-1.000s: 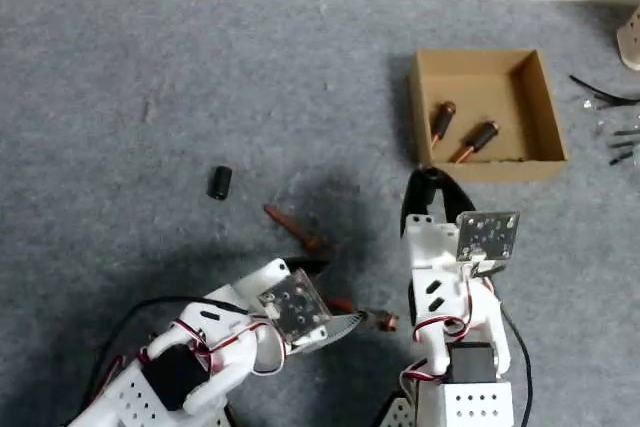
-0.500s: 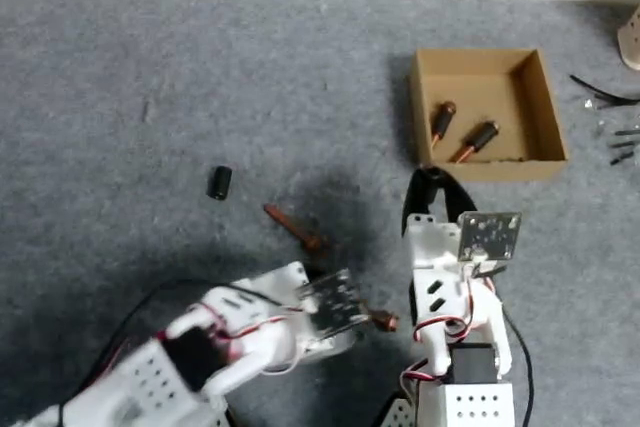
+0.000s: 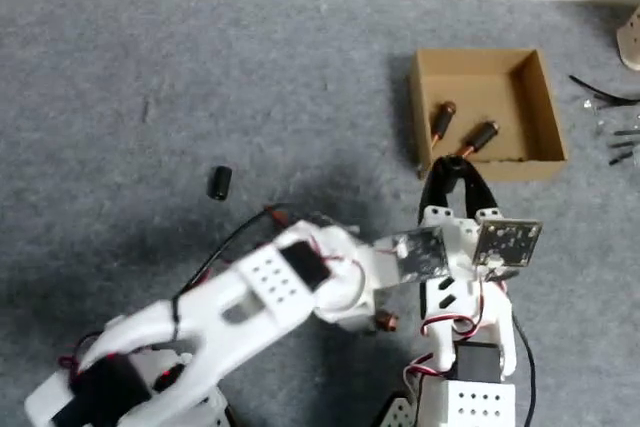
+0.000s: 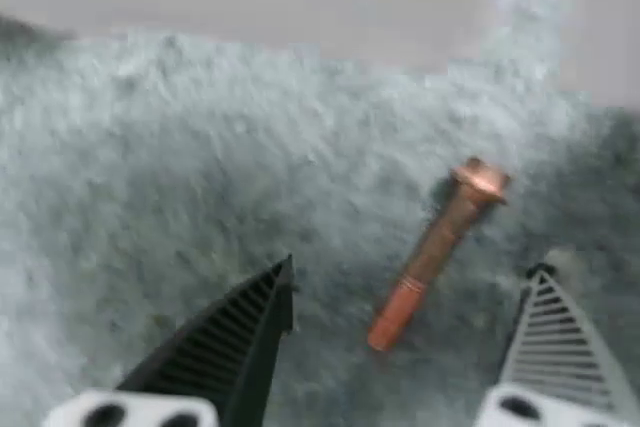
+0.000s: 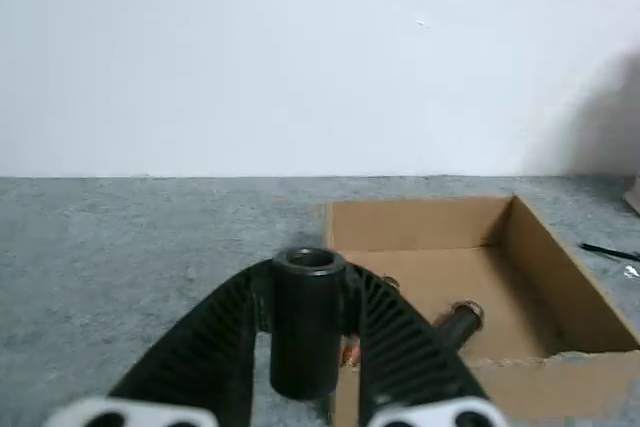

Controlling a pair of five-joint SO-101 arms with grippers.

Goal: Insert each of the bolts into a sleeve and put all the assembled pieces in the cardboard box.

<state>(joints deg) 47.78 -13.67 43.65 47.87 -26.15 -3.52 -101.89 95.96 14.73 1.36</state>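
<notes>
Where my left arm went: its gripper came down and turned above the worktop, staying well short of the cardboard box.
Left gripper (image 4: 414, 267): it was spread wide and held nothing. A copper bolt (image 4: 437, 247) lay flat on the worktop (image 4: 200, 167) between the fingers, and neither finger touched it.
Right gripper (image 3: 457, 175): it was clamped on a black sleeve (image 5: 303, 332), held upright with the bore facing up. It had edged a little nearer the box's near wall.
Bolt head (image 3: 386, 322): it showed past my left arm, farther from the box than my right gripper. I could not tell whether it belonged to the bolt between my fingers.
Spare sleeve (image 3: 219, 182): it had not moved and lay well apart from the box.
Assembled pieces (image 3: 441, 119): two lay inside the box, as they had a second before.
Meaning for the task: I judged that my left arm had gone from waiting to fetching. The bolt still had to be gripped by its shank and fed into the sleeve my right gripper held, and at least one more pairing remained after that.
</notes>
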